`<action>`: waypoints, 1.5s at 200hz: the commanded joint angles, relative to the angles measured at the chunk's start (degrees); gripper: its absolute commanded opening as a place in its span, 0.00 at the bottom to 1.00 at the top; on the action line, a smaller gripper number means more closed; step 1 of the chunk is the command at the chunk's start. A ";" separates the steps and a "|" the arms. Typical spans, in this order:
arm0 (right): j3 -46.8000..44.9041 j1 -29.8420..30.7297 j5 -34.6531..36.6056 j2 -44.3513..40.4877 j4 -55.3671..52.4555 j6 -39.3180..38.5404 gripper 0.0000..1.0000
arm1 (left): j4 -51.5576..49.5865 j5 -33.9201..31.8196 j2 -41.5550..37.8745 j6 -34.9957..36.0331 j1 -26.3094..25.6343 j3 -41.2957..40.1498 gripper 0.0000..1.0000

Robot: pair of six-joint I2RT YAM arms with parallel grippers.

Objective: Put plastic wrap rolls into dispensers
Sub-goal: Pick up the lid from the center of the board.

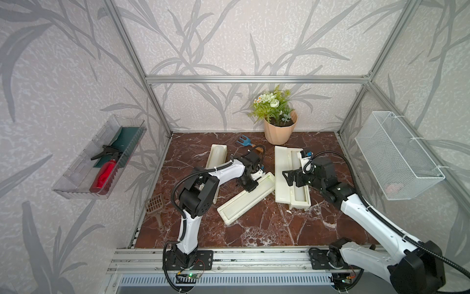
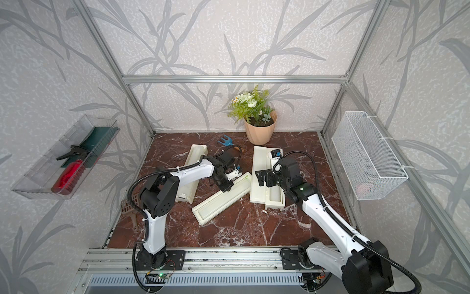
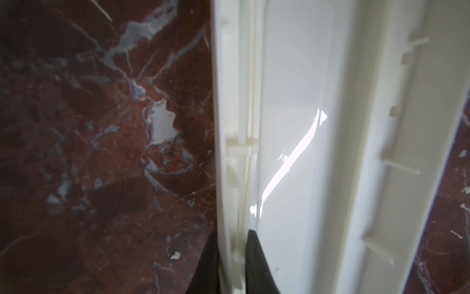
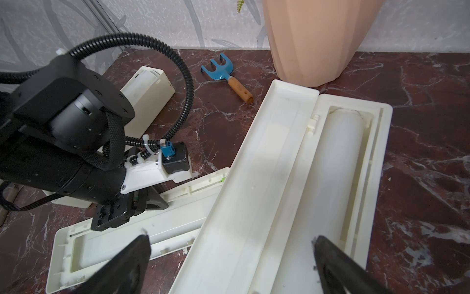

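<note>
The left pincer (image 1: 248,187) is pressed tight on the rim of a cream lid (image 1: 236,206), which is laid slantwise on the marble worktop (image 1: 267,224) between the two dispensers. The right pincer (image 4: 231,238) is spread wide and empty, poised just above the right dispenser (image 1: 282,163), whose own cover is folded flat open beside it. One plastic wrap roll (image 4: 340,157) is seen lying in that trough. The left dispenser (image 1: 216,155) is partly hidden by the left arm, and a second roll (image 2: 193,163) is seated lengthwise inside it.
</note>
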 commanded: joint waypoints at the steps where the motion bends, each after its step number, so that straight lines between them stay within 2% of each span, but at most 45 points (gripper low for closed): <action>1: -0.41 -0.22 -1.36 0.76 2.02 0.05 1.00 | -1.66 -2.19 -5.00 -0.85 0.98 1.00 0.01; 47: -0.59 -0.22 -4.82 3.85 4.43 1.86 1.00 | -2.06 -4.06 -8.78 -1.25 2.94 0.26 0.00; 65: -0.13 -0.18 -7.33 6.11 5.25 3.24 1.00 | -1.71 -2.51 -8.77 -1.09 3.36 0.36 0.00; 96: 0.27 -0.22 -8.30 7.51 5.43 4.00 0.99 | -2.54 6.12 -7.08 -3.88 5.85 1.61 0.00; 128: 0.11 -0.21 -8.36 7.10 5.47 4.01 0.99 | 0.15 15.32 -8.73 -6.36 10.83 -0.35 0.00; 195: 1.85 -0.18 -14.96 12.82 9.17 7.87 0.99 | 4.33 27.54 -11.24 -9.42 17.36 -0.28 0.00; 218: 2.80 0.07 -17.46 15.29 13.04 11.74 0.99 | 6.27 31.39 -11.48 -11.43 18.25 0.43 0.00; 265: 7.20 3.82 -17.04 22.02 21.12 17.65 0.99 | 11.15 37.96 -10.87 -15.80 18.35 1.20 0.00; 300: 11.96 5.69 -13.49 28.10 22.91 20.84 0.99 | 16.09 41.05 -12.16 -19.42 18.26 -0.07 0.00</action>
